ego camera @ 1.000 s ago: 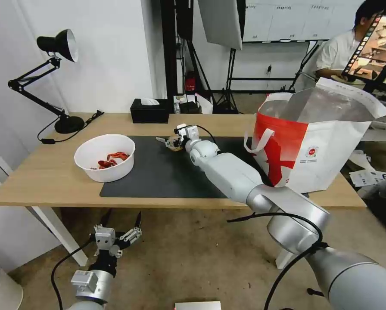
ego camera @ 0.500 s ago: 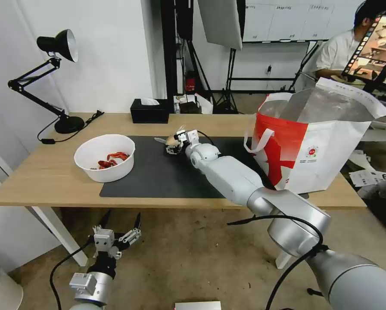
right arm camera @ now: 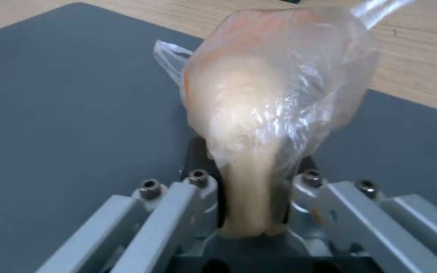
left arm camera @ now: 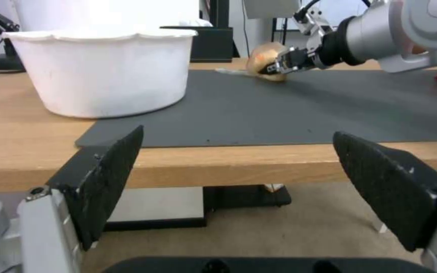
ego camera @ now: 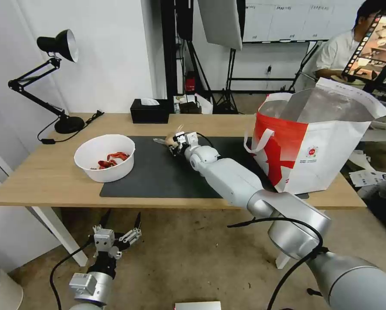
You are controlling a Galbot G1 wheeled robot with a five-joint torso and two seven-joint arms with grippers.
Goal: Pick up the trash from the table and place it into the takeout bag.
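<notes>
On dark grey mat (ego camera: 158,172) of light-wood bench (ego camera: 42,176): right pincer (ego camera: 174,144) clamped on clear plastic bag (right arm camera: 274,94), beige lump enclosed. White bowl (ego camera: 104,157) at mat's left edge. Takeout bag (ego camera: 326,142) stood at bench right. Left pincer (ego camera: 115,232) held spread in front of bench edge.

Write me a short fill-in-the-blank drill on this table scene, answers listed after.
1. The right tool is shut on the clear plastic ____ holding a beige lump.
2. The white bowl holds ____ scraps.
3. The left tool is held open in front of the ____ edge.
4. The takeout bag stands on the robot's ____ side.

Missing words: bag; red; table; right
</notes>
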